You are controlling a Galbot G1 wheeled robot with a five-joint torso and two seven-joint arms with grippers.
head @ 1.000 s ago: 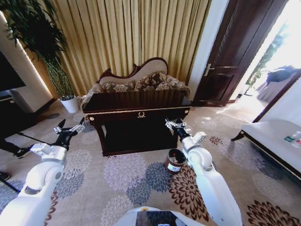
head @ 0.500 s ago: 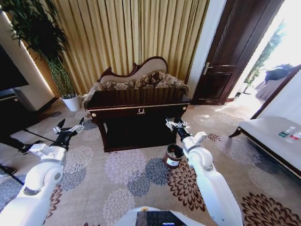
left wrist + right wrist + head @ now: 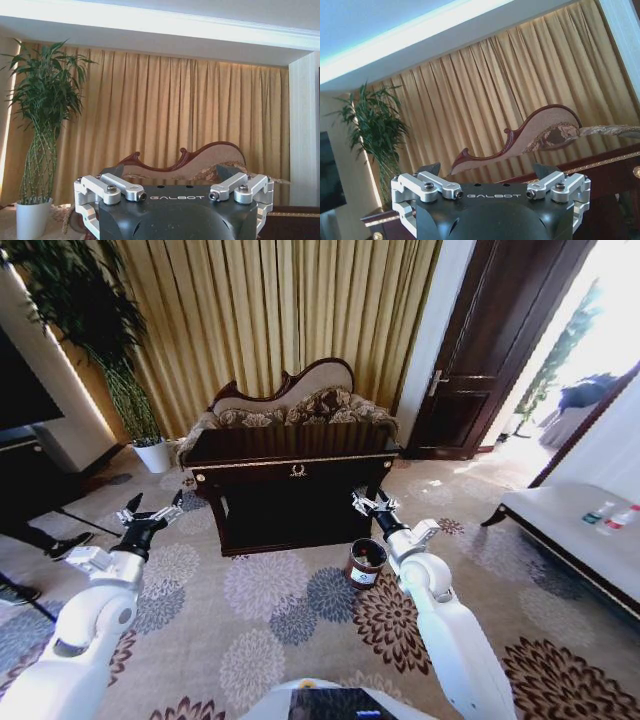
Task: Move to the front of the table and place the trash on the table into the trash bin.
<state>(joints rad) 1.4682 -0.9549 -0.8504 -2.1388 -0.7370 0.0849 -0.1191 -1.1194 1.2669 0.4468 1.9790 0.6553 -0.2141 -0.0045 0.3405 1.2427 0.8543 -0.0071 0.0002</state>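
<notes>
Both wrist housings read "GALBOT": the left gripper (image 3: 152, 513) at nine o'clock and the right gripper (image 3: 369, 503) at three o'clock hang spread wide and empty before the table (image 3: 290, 472), its long axis crosswise, the white-labelled trash bin (image 3: 365, 562) upright at five o'clock.

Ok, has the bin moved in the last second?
No. The bin sits off the table's right front corner, at the edge of the same brown carpet flower as before. The whole head view shifted, so the camera moved.
</notes>
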